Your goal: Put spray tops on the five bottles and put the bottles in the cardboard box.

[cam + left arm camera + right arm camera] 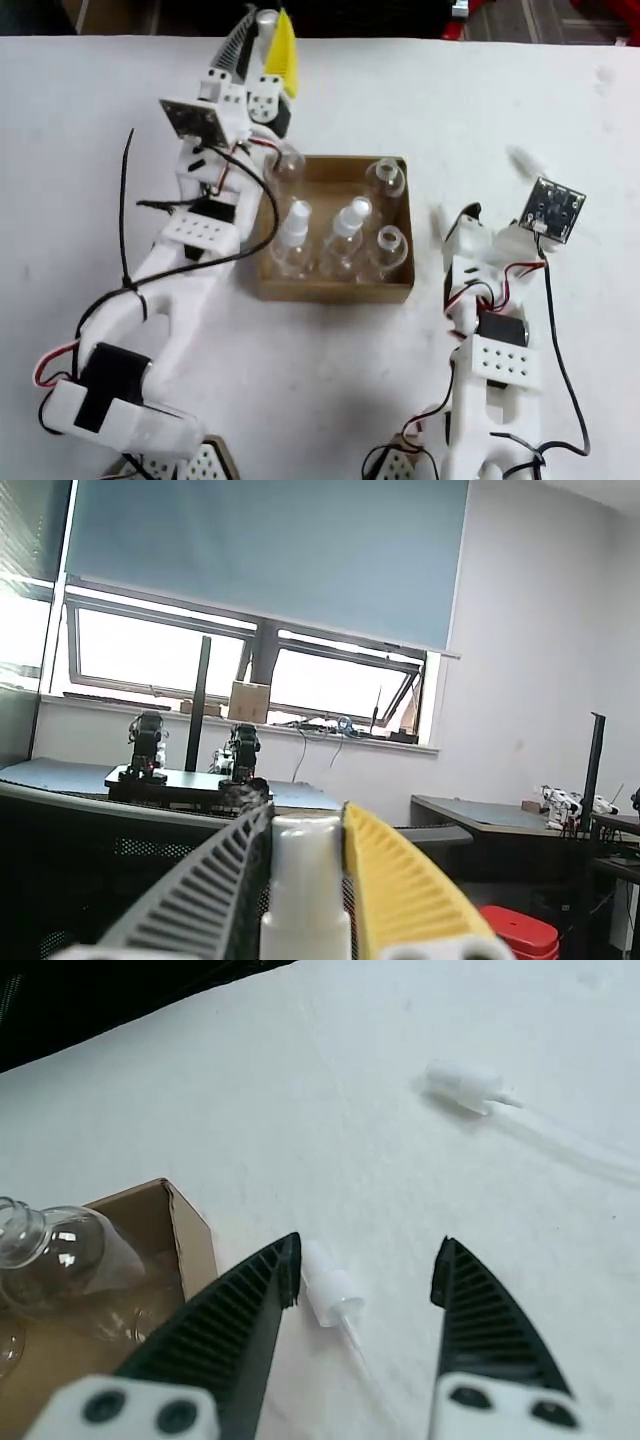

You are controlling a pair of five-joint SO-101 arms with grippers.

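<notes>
Closest to the lens in the left wrist view, the left gripper (305, 815) has its grey and yellow fingers closed on a white spray top (305, 880), held high and pointing out toward the room rather than down at the table (110, 110). From above, that gripper hangs just beyond the far edge of the cardboard box (335, 290).

Five bottles stand in the box. Two capped bottles (295, 240) sit along its near side, two open bottles (385, 180) are on the side nearer the right arm, and a corner bottle (285, 160) is half hidden under the left arm; it looks uncapped, though I cannot be sure.

The right gripper (368, 1250) is spread wide, with a second spray top (325, 1288) lying on its side on the table between the fingers, just outside the box corner. A third spray top (462, 1085) lies well apart, trailing its thin tube.

The main risk, as I judge it, is the seating. The bottles are light, clear and stand loose, so a top brought down off-centre would likely push a neck sideways and tip the bottle against its neighbours. The held top is round and smooth, so it could twist in the grip. The left arm's body and wires pass right over the corner bottle and might knock it. On the right, fingers closing on a lying top could squeeze it out or kink its tube.
</notes>
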